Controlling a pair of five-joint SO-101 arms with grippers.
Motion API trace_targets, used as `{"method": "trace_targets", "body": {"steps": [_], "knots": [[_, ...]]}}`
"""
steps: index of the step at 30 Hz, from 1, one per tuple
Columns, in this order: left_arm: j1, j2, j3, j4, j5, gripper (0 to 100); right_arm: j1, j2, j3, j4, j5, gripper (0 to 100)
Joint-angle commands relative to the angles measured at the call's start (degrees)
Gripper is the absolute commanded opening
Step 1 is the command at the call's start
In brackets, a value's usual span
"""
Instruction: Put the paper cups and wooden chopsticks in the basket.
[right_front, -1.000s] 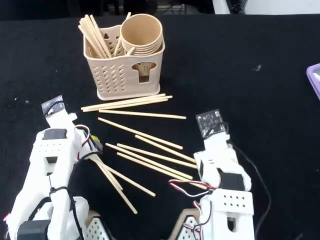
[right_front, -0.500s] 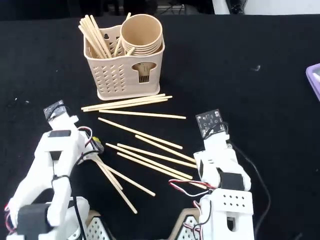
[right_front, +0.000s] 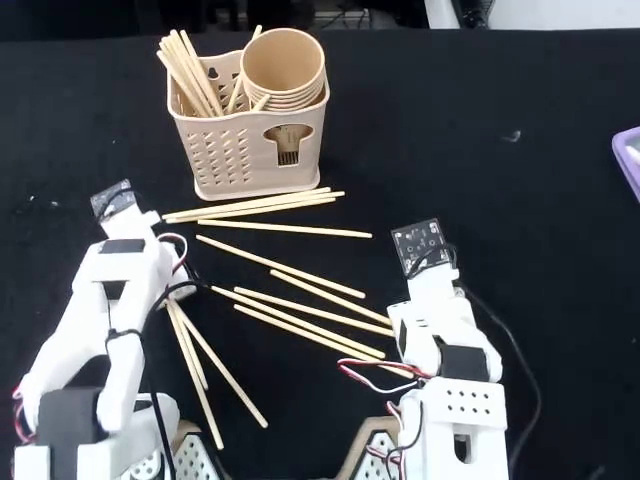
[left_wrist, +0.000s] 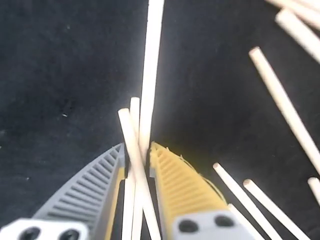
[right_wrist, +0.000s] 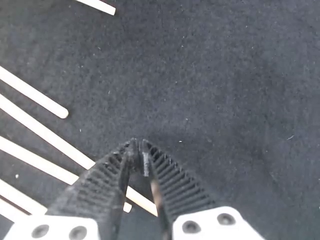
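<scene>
Since a second ago, the left arm has pushed forward over the table (right_front: 480, 150) toward the basket, and the bundle it grips has swung from a slant to a steeper line trailing back toward the arm's base.

The left arm's fingers (left_wrist: 175, 175), one grey and one yellow, are nearly closed on a few wooden chopsticks (left_wrist: 145, 100). The sticks cross between the fingers and run out past the tips. In the high view these held chopsticks (right_front: 215, 360) fan out along the table beside the left arm, gripped at one end, with their long axis running roughly toward and away from the arm's base.

The right arm's fingers (right_wrist: 170, 180) are pressed together on nothing, low over bare table.

Between the two arms lie loose chopsticks (right_front: 290, 270), spread diagonally. A few more chopsticks (right_front: 255, 207) rest side by side just in front of the basket.

The basket (right_front: 235, 150) stands beyond the left arm and a little toward the right arm's side. It already holds upright chopsticks and a stack of paper cups (right_front: 283, 65). We judge the left arm to be the nearer one. The bundle would need tipping upright before it can drop in.
</scene>
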Motion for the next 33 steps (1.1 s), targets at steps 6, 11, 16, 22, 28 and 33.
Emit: {"method": "trace_targets", "body": {"steps": [6,11,16,22,28,33], "knots": [[-7.34,-7.30,-7.08,1.85,-0.53,8,-0.09,-1.71,-0.13,-1.14,-0.35,1.2],[-10.33,-3.43,-5.05,-2.20,-3.08,20,-0.09,-1.71,-0.13,-1.14,-0.35,1.2],[-10.15,0.88,-4.00,-2.11,-3.34,22,-0.09,-1.71,-0.13,-1.14,-0.35,1.2],[-10.07,5.63,-4.09,-2.11,-3.43,22,-0.09,-1.71,-0.13,-1.14,-0.35,1.2],[-9.10,8.79,-4.62,-2.11,-3.43,22,-0.09,-1.71,-0.13,-1.14,-0.35,1.2],[-2.86,8.97,-4.62,-2.02,-3.43,12,-0.09,-1.71,-0.13,-1.14,-0.35,1.2]]}}
